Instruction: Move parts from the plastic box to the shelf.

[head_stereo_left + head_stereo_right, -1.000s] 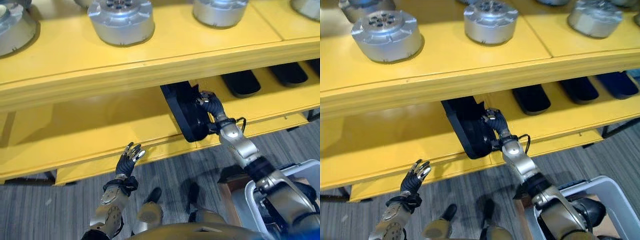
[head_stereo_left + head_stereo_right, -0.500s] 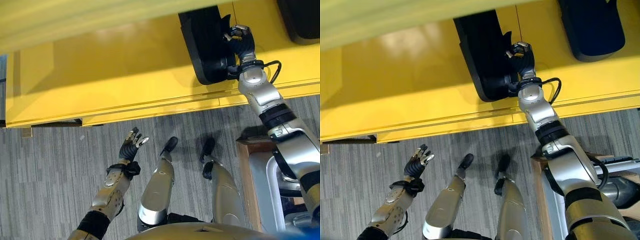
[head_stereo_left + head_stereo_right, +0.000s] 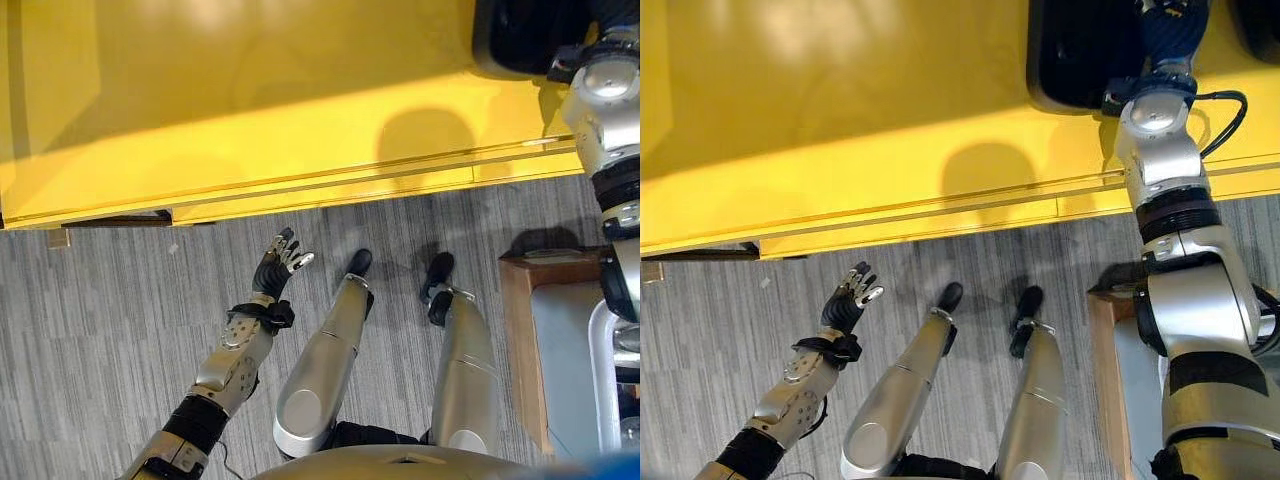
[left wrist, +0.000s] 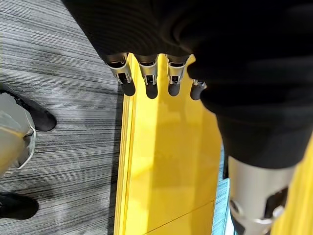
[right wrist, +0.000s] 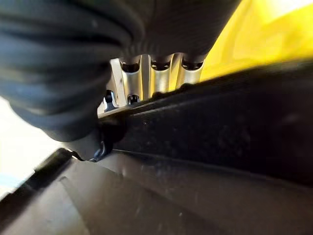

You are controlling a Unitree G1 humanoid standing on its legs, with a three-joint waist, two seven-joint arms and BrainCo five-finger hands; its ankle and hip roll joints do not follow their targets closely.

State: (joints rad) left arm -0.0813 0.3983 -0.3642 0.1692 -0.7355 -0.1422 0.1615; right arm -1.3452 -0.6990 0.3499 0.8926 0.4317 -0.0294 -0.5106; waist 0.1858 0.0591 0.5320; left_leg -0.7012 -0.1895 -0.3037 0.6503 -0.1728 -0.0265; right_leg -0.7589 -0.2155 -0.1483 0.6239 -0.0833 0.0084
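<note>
A: Where is the black part (image 3: 1080, 50) now?

B: It lies on the yellow shelf (image 3: 840, 130), near the shelf's front edge. The right hand (image 3: 1168, 25) is against the part's right side. In the right wrist view the fingers (image 5: 156, 78) reach over the dark edge of the part (image 5: 220, 142) and their tips are hidden behind it, so I cannot tell if they hold it.

A: And the left hand (image 3: 278, 272)?

B: It hangs over the grey striped floor (image 3: 100, 320), in front of the shelf and apart from it. Its fingers are straight and spread, and it holds nothing.

A: Is the plastic box in view?

B: Its pale rim (image 3: 605, 370) shows by the right arm, beside a brown wooden piece (image 3: 520, 330).
</note>
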